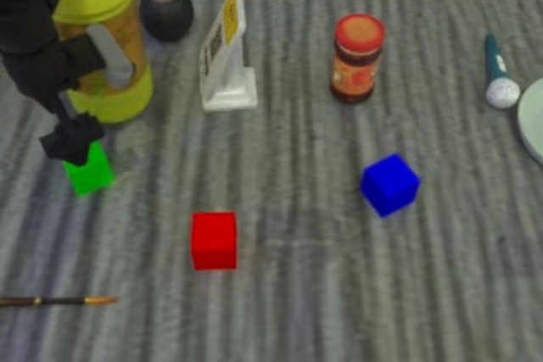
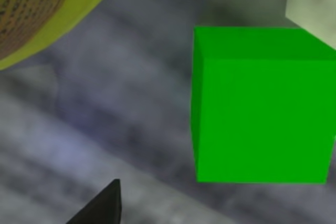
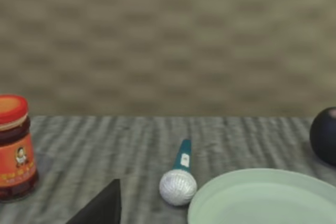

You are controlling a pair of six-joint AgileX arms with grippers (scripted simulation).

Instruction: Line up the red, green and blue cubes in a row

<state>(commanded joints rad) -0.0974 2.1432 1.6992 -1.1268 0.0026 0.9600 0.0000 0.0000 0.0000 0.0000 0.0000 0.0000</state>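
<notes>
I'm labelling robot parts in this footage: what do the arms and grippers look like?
Only the left arm shows in the top view: matte black and blocky, ending in a dark left gripper. I see no cables or markings. Each wrist view shows only one black, pointed fingertip. The right arm is out of sight.

Your table (image 1: 339, 294) is covered in a grey ribbed cloth. Far left sits the yellow bottle (image 1: 106, 31), with the dark ball (image 1: 166, 11) beside it, then the white sign stand (image 1: 226, 57). The red-lidded jar (image 1: 356, 57) is right of centre, the teal microphone (image 1: 499, 74) and pale plate (image 1: 534, 120) at the right edge. Green cube (image 1: 89, 171) left, red cube (image 1: 214, 240) in the middle front, blue cube (image 1: 389, 185) right. The paintbrush (image 1: 55, 301) lies front left.
</notes>
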